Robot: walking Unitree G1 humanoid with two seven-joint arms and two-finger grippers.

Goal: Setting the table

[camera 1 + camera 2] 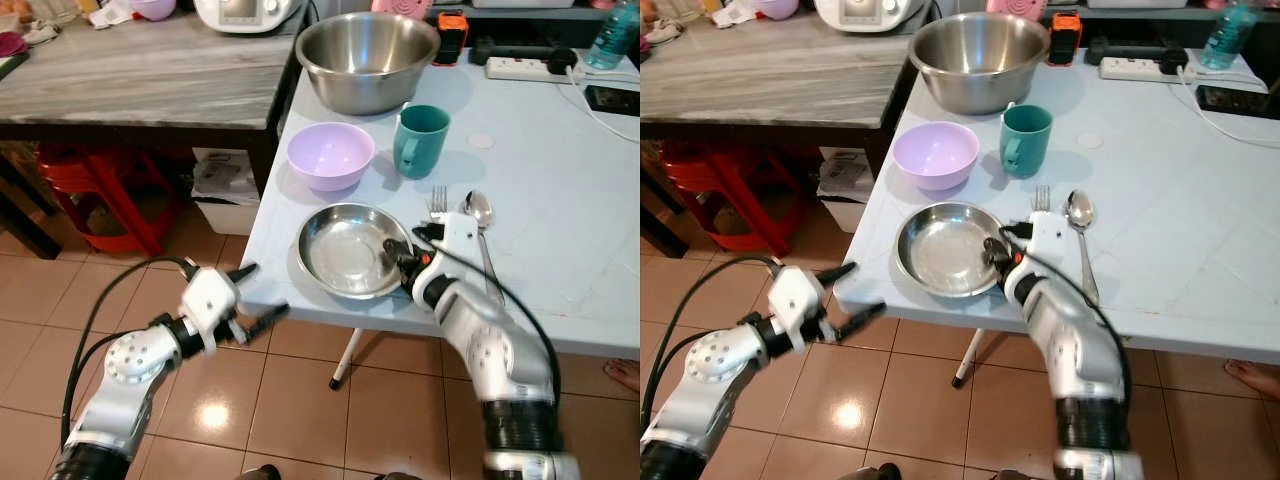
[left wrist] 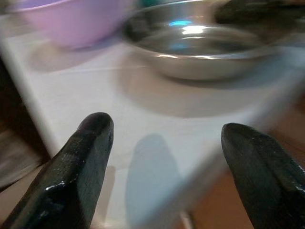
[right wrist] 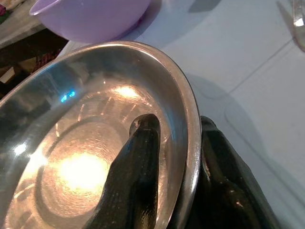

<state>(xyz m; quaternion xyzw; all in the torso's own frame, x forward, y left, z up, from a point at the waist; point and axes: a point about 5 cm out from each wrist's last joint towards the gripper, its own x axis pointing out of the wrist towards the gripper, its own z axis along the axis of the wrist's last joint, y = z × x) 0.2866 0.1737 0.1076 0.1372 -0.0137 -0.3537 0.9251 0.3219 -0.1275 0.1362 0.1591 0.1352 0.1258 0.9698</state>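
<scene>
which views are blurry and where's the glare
Left wrist view: soft all over, plate and purple bowl smeared, left gripper open. Right wrist view: sharp, bright glare inside the plate, right gripper clamping its rim. Eye views: clear, lamp glare on the floor.

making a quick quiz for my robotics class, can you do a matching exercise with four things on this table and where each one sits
Things:
1. steel plate
2. purple bowl
3. teal mug
4. spoon

Places:
A. right of the fork
B. between the purple bowl and the spoon, handle toward the bowl
C. rim pinched by the right gripper
D. just behind the steel plate, near the table's left edge

Pairs: 1-C, 2-D, 3-B, 4-A
</scene>
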